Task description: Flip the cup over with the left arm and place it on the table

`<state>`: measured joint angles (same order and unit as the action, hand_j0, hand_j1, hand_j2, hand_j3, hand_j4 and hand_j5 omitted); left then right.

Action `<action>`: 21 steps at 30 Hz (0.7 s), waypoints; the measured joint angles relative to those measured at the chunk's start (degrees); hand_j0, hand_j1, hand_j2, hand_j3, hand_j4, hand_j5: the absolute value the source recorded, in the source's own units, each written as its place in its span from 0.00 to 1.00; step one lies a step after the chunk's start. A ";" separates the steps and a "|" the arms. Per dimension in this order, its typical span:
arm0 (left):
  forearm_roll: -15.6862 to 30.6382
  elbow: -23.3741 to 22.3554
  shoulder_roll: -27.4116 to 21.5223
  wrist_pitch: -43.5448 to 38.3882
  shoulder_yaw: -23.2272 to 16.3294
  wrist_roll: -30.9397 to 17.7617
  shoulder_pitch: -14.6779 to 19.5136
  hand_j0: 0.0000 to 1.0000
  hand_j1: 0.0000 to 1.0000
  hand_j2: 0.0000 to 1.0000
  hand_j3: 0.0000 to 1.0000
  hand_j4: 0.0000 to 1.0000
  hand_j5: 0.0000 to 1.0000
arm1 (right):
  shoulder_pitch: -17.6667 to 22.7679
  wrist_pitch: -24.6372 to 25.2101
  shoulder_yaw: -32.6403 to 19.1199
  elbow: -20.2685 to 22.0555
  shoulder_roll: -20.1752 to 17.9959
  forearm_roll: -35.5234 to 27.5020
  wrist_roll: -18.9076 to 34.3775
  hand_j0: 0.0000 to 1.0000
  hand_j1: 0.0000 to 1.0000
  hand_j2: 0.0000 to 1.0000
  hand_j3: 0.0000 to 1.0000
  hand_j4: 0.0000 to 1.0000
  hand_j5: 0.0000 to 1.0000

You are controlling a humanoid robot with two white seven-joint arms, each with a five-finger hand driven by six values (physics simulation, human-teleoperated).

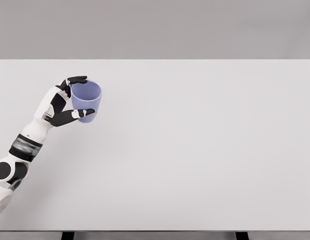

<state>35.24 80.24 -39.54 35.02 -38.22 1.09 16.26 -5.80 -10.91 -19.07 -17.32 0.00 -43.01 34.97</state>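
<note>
Holding the cup (pixel 87 101) mouth-up in my left hand (pixel 65 100), fingers and thumb clasping its sides over the tabletop (pixel 195 150).

we see a pale lavender-blue cup (pixel 86 101), a shade darker inside its mouth. the left hand (pixel 65 102) is white with black fingers (pixel 77 79) and a black palm; its arm is white, banded grey and black well back from the wrist. the table (pixel 195 150) is plain off-white, the backdrop flat grey.
</note>
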 measured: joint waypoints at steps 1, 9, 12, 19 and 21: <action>0.02 0.06 -0.02 0.00 0.01 0.02 -0.09 0.79 0.79 0.79 0.79 0.79 0.79 | 0.00 0.01 0.00 0.00 0.00 0.00 0.00 1.00 1.00 1.00 1.00 1.00 1.00; -0.07 0.30 -0.36 -0.02 0.05 0.15 -0.09 0.87 0.87 0.87 0.87 0.87 0.87 | 0.00 0.04 0.00 0.00 0.00 0.00 0.00 1.00 1.00 1.00 1.00 1.00 1.00; -0.07 0.75 -0.58 -0.03 0.05 0.21 -0.17 0.89 0.89 0.89 0.89 0.89 0.89 | 0.00 0.03 0.00 0.00 0.00 0.00 0.00 1.00 1.00 1.00 1.00 1.00 1.00; -0.04 1.69 -0.80 -0.03 0.04 0.30 -0.53 0.90 0.90 0.90 0.90 0.90 0.90 | 0.00 0.03 0.00 0.00 0.00 0.00 0.00 1.00 1.00 1.00 1.00 1.00 1.00; -0.02 1.99 -0.83 -0.03 0.00 0.31 -0.53 0.90 0.90 0.90 0.90 0.90 0.90 | 0.00 0.03 0.00 0.00 0.00 0.00 0.00 1.00 1.00 1.00 1.00 1.00 1.00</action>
<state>35.22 82.23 -40.36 34.99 -38.22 1.40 15.73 -5.80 -10.88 -19.07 -17.32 0.00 -43.01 34.97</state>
